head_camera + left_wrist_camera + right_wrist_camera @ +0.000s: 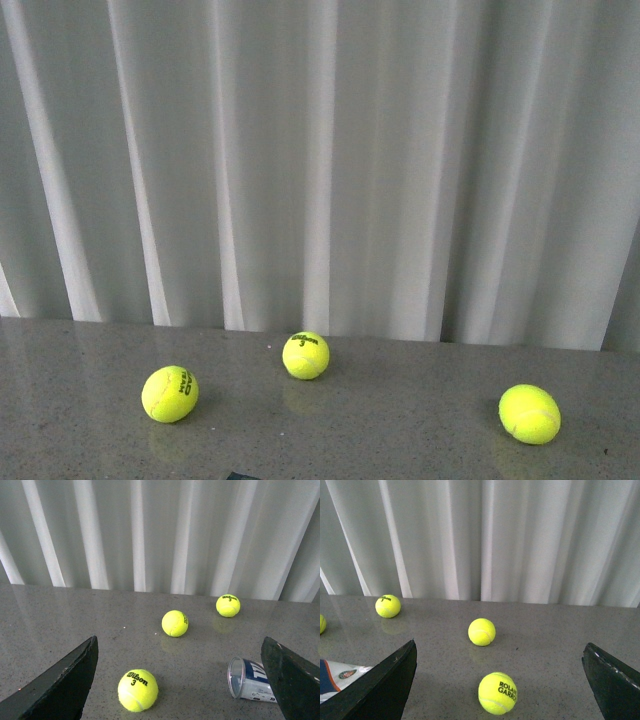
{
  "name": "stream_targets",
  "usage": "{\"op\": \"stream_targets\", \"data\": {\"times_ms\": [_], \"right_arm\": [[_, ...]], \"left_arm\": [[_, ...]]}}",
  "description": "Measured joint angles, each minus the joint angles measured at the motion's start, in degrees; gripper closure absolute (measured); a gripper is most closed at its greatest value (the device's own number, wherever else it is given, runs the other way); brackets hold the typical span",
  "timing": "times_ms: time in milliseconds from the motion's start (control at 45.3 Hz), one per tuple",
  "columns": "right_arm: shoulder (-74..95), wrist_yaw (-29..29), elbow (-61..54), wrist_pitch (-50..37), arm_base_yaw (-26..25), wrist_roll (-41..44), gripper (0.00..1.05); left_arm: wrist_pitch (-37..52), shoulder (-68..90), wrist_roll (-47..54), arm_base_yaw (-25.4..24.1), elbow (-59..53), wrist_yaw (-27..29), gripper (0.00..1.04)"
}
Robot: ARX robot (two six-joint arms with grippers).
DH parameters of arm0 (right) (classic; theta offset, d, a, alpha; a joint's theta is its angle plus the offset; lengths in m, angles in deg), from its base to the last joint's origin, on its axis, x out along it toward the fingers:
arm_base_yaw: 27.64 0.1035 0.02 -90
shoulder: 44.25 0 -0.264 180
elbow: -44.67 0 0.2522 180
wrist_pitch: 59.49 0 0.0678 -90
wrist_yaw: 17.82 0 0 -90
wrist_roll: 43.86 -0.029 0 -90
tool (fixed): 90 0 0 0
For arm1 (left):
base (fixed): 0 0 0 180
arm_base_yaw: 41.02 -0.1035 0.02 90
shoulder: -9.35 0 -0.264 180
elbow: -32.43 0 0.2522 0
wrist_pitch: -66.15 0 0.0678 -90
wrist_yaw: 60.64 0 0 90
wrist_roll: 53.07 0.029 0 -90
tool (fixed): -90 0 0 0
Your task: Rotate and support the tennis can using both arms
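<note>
Black-fingered left gripper spread wide, black right gripper equally wide, clear plastic tennis can lying sideways on grey table, yellow tennis balls scattered nearby

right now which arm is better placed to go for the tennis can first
Left, probably. The left gripper is open with the tennis can lying beside one finger; the right gripper, also open, sees only a sliver of it.

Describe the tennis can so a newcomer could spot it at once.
In the left wrist view, a grey table runs up to a white curtain. On it, the tennis can lies on its side, partly behind a black gripper finger. Unlike the round yellow tennis balls nearby, it is a clear tube with a white-and-navy label.
</note>
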Motion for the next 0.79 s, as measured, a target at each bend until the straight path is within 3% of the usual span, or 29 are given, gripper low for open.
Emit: {"op": "stream_targets", "data": {"times_ms": [331,375,419,485,530,662,794], "right_arm": [[0.0,0.0,0.0,0.0,0.0,0.0,0.07],[0.0,0.0,0.0,0.0,0.0,0.0,0.07],[0.0,0.0,0.0,0.0,0.0,0.0,0.07],[0.0,0.0,0.0,0.0,0.0,0.0,0.07],[-0.1,0.0,0.0,0.0,0.0,0.0,0.07],[-0.1,0.0,0.0,0.0,0.0,0.0,0.07],[-0.1,0.0,0.0,0.0,0.0,0.0,0.07]], "left_arm": [[0.0,0.0,0.0,0.0,0.0,0.0,0.07],[-2.8,1.6,-1.6,0.5,0.9,2.1,0.07],[-11.1,6.7,-6.2,0.6,4.3,4.6,0.07],[-14.4,14.2,-9.7,0.1,7.0,4.2,0.07],[-12.0,21.7,-12.0,-1.0,8.4,0.9,0.07],[3.4,46.7,-13.4,-4.7,15.5,-16.2,0.07],[11.0,67.2,-13.5,-5.0,21.6,-28.9,0.07]]}}
